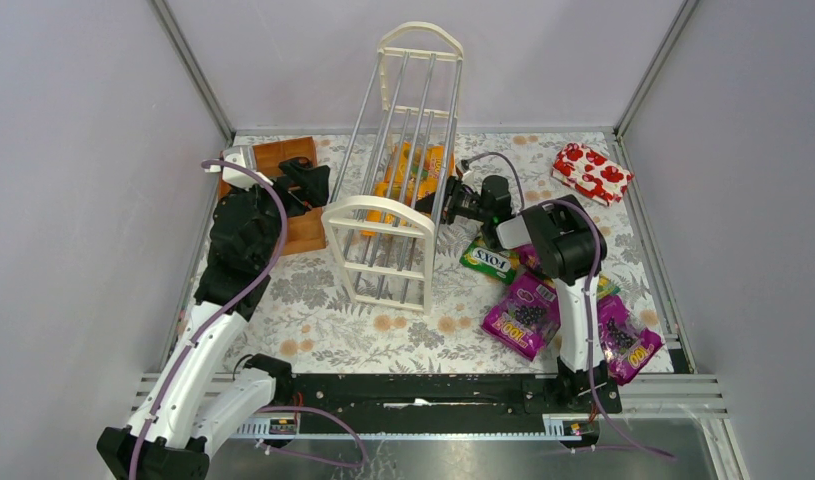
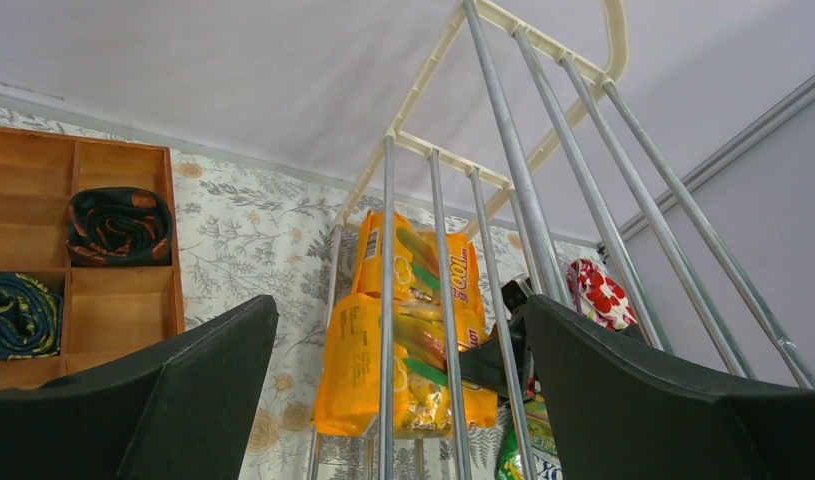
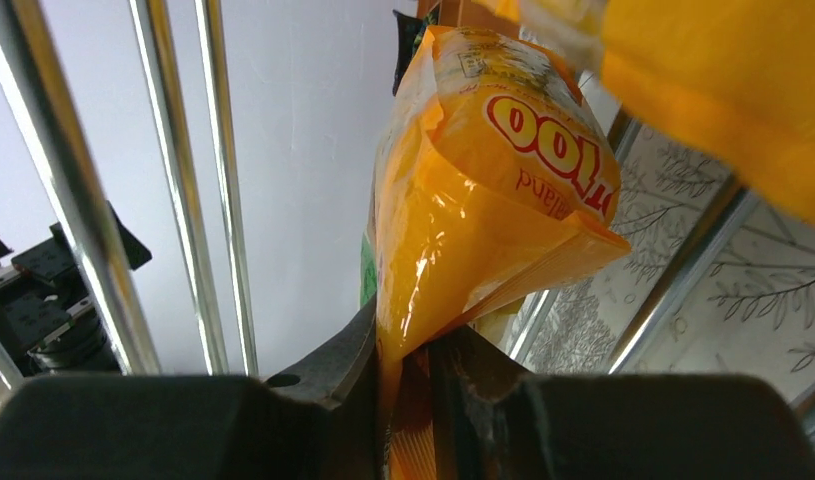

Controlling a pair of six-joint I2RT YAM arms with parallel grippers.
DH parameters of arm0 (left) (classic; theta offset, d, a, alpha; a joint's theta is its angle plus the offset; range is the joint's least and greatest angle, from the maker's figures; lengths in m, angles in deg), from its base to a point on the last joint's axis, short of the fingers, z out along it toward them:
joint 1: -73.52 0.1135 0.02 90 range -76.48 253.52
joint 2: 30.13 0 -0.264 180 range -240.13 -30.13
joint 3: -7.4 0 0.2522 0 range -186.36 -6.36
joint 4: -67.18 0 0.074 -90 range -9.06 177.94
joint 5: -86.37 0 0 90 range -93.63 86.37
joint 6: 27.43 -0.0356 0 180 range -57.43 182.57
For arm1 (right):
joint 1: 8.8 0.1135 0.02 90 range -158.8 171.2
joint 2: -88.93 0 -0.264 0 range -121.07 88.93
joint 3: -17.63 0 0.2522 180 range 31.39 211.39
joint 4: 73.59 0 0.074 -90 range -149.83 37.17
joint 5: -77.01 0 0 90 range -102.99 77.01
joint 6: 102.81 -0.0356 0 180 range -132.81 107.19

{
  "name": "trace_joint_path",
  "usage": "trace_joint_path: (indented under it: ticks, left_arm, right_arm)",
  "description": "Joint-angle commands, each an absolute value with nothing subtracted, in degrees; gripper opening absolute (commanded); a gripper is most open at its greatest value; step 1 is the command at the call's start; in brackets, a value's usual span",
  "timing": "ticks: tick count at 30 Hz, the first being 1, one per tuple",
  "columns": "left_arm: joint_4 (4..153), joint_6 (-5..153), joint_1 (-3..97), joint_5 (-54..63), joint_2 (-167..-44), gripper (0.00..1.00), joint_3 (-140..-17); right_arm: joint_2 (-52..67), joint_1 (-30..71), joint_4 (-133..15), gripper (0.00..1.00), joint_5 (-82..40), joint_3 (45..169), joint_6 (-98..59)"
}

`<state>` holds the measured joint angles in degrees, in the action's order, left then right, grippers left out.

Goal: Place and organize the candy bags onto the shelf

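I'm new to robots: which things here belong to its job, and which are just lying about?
Job: shelf; orange candy bag held by the right tool; second orange bag beside it; green FOX'S bag; purple grape bags.
Lying about: red packet; wooden tray; rolled cloths in it.

We see two arms of one build: white shells on the long links and black housings at the joints. Along the left arm (image 1: pixel 198 350) and the right arm (image 1: pixel 583 315) runs a lilac cable (image 1: pixel 282 220), loose in loops. The left fingers (image 2: pixel 183 400) are broad, matte black wedges. The right fingers (image 3: pixel 323 390) are black too, one with a small round hole.
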<state>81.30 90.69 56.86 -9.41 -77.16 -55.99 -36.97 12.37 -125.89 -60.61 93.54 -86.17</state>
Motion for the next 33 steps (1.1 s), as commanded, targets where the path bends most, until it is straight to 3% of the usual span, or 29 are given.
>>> trace_joint_path:
  ticks: [1, 23, 28, 33]
  left_arm:
    - [79.43, 90.63, 56.67, -8.84, -77.32, 0.99, -57.04]
    - [79.71, 90.35, 56.68, -9.05, -77.07, 0.99, -57.21]
    - [79.71, 90.35, 56.65, -9.01, -77.24, 0.99, -57.16]
    - [79.55, 90.26, 56.65, -9.12, -76.75, 0.99, -57.11]
  right_arm:
    - [-38.54, 12.30, -131.32, 0.25, -59.28, 98.32, -86.85]
    - [-39.38, 10.42, -121.02, 0.30, -56.98, 95.53, -80.16]
    - [-36.03, 10.31, -114.87, 0.46, -57.50, 94.89, -76.39]
    - [-27.57, 10.19, -99.55, 0.64, -56.62, 93.22, -66.06]
